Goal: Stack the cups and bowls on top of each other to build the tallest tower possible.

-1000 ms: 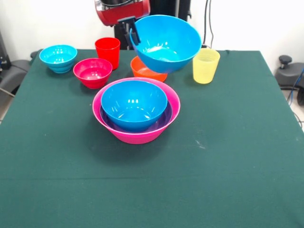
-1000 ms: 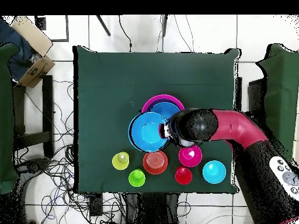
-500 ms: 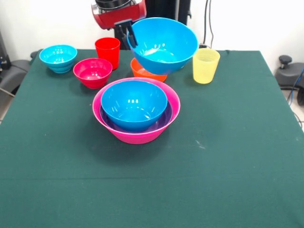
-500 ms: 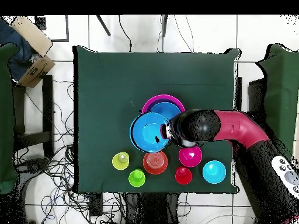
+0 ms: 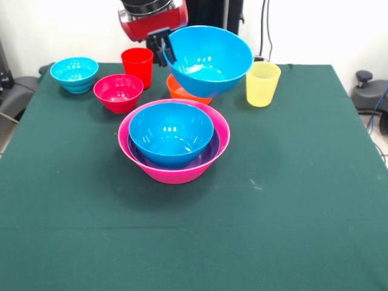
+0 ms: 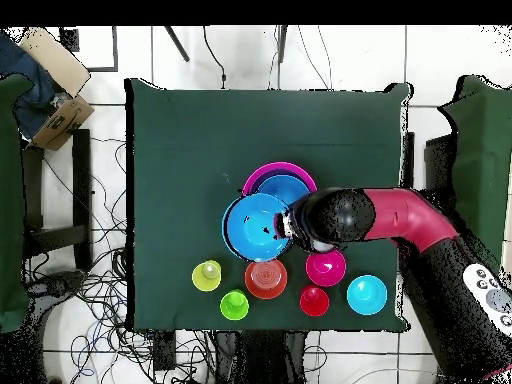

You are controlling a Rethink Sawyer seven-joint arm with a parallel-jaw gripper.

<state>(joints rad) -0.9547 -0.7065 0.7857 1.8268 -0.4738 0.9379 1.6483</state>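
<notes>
My gripper (image 5: 165,51) is shut on the rim of a blue bowl (image 5: 209,59) and holds it in the air, tilted, behind the tower; it also shows in the overhead view (image 6: 287,225) with the bowl (image 6: 255,227). The tower is a pink bowl (image 5: 176,174) holding a purple bowl (image 5: 211,150) and a second blue bowl (image 5: 171,130). An orange bowl (image 5: 179,92) sits partly hidden under the held bowl. The red cup (image 5: 137,65), yellow cup (image 5: 262,83), magenta-red bowl (image 5: 118,92) and cyan bowl (image 5: 74,74) stand along the far side. The green cup (image 6: 234,305) shows only from overhead.
The green cloth table (image 5: 291,194) spreads wide in front of and beside the tower. Cardboard boxes (image 6: 55,90) and cables lie on the floor beyond the table's edge.
The gripper and the held blue bowl have shifted slightly down in the front view. Everything else is unmoved.
</notes>
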